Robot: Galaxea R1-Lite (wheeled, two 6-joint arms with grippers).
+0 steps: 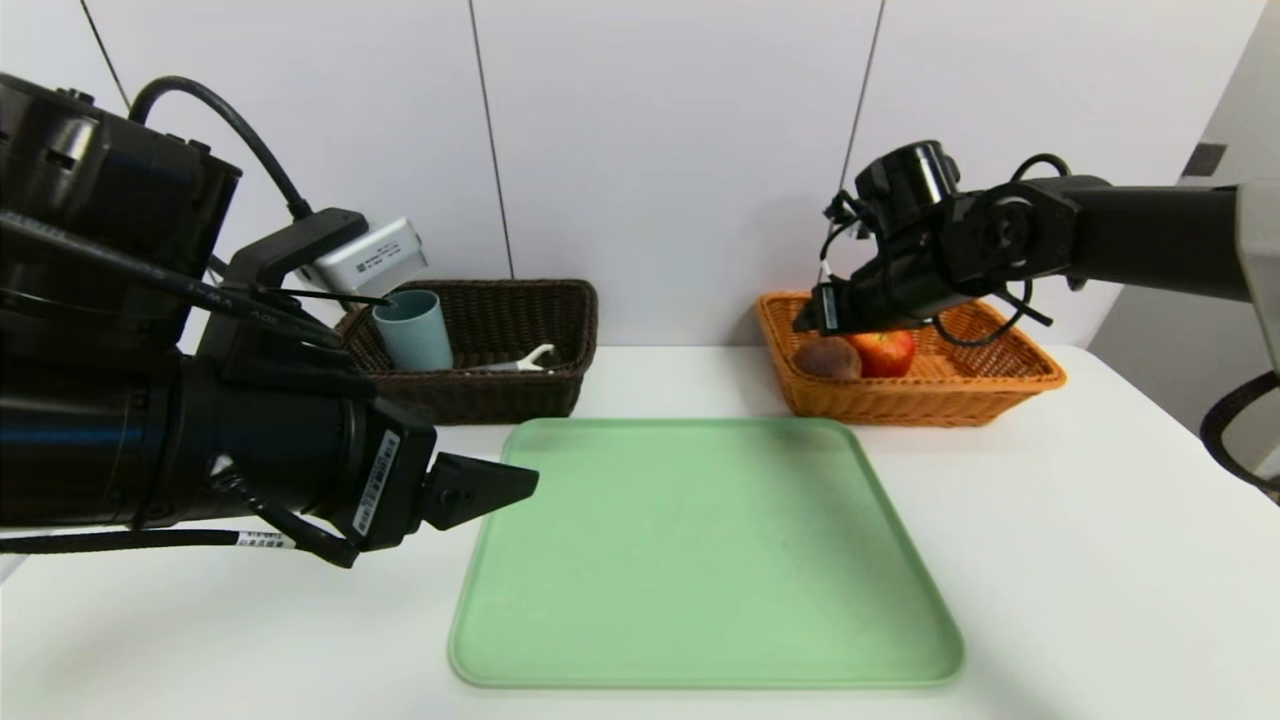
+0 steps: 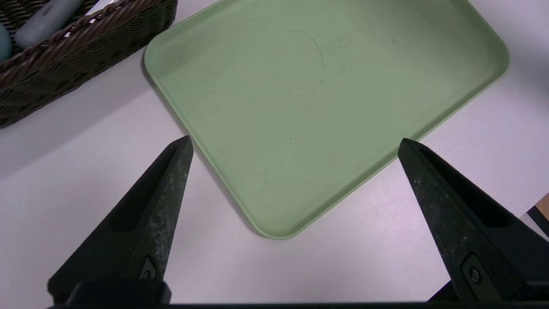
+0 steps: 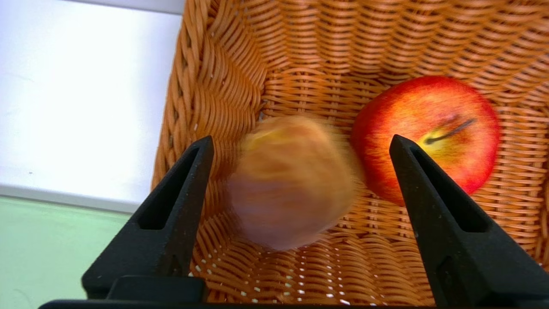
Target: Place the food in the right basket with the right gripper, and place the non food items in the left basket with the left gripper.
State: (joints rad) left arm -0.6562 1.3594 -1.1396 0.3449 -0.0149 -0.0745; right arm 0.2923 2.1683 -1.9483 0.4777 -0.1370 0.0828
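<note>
Over one orange basket [image 1: 915, 402], one right pincer [image 3: 302, 139] gapes above one apple [image 3: 429, 137], seemingly one bun [image 3: 294, 184].

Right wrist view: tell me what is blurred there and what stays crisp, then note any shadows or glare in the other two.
Right wrist view: bun smeared, wicker around it crisp, white surface at the side washed out by glare; head view: soft shadow on the wall behind the orange basket; left wrist view: shadow along the edge of the tray.
</note>
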